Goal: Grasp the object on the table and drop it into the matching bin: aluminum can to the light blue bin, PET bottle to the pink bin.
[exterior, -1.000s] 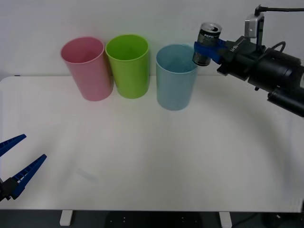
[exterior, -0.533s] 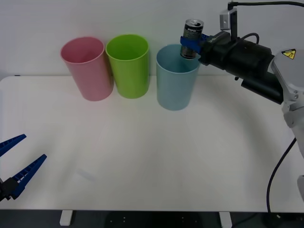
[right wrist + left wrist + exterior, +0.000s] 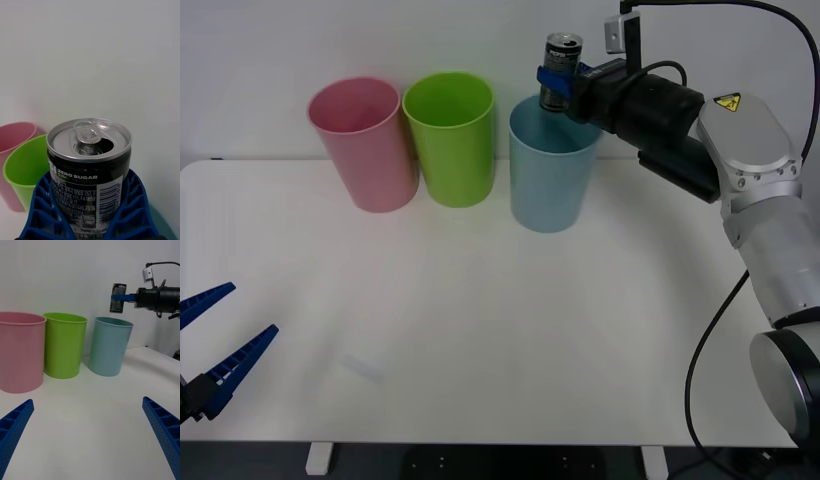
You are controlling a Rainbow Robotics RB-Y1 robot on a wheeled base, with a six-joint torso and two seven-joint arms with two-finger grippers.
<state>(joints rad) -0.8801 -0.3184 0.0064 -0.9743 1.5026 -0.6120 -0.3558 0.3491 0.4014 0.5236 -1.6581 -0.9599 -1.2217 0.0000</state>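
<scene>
Aluminum can (image 3: 561, 72) upright in air, above mouth of light blue bin (image 3: 551, 170), clear of rim. Right pincer (image 3: 556, 82) clamped on can body, blue fingers (image 3: 41, 210) on both sides, pull-tab top up. Bin row on white worktop (image 3: 500, 320): pink bin (image 3: 365, 145), lime green bin (image 3: 449, 139), light blue bin, left to right. Left pincer (image 3: 208, 345) parked in air at near left worktop edge, fingers spread wide, holding nothing.

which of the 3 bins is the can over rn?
The light blue bin, rightmost in the row. The right pincer holds the aluminum can above its rim; the pink bin and green bin stand farther left.
</scene>
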